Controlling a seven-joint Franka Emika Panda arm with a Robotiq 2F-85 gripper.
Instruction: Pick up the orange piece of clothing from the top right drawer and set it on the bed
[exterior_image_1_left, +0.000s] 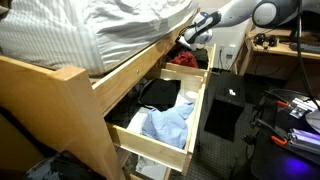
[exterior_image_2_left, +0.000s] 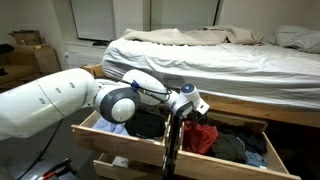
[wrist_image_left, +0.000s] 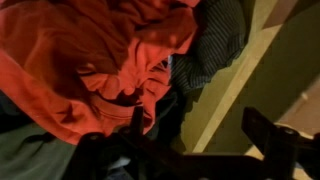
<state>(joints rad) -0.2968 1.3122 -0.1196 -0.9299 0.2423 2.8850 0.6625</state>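
Pincer (wrist_image_left: 200, 140) hangs open over the top right drawer (wrist_image_left: 245, 80), fingers (wrist_image_left: 268, 138) well apart, nothing between them yet. Wrist view: one finger sits over the lower edge of the orange piece of clothing (wrist_image_left: 90, 60), the other is out by the drawer's wooden side wall. Garment lies bunched inside the drawer, with a dark striped cloth (wrist_image_left: 215, 40) just beside it on the wall side.

We read this as approach-to-grasp, lift not begun. To do it well:
- we shift toward the thick orange fold so both fingers straddle it
- stay off the wall edge and keep the striped cloth out of the bite
- descend straight and close on a ridge, not a flat layer
- limp fabric will trail, so we lift high enough to clear the drawer's edges

Farther off, the bed (exterior_image_1_left: 60, 85) runs along the drawer's back edge, bedding hanging close above. We'd likely back out before rising to it.
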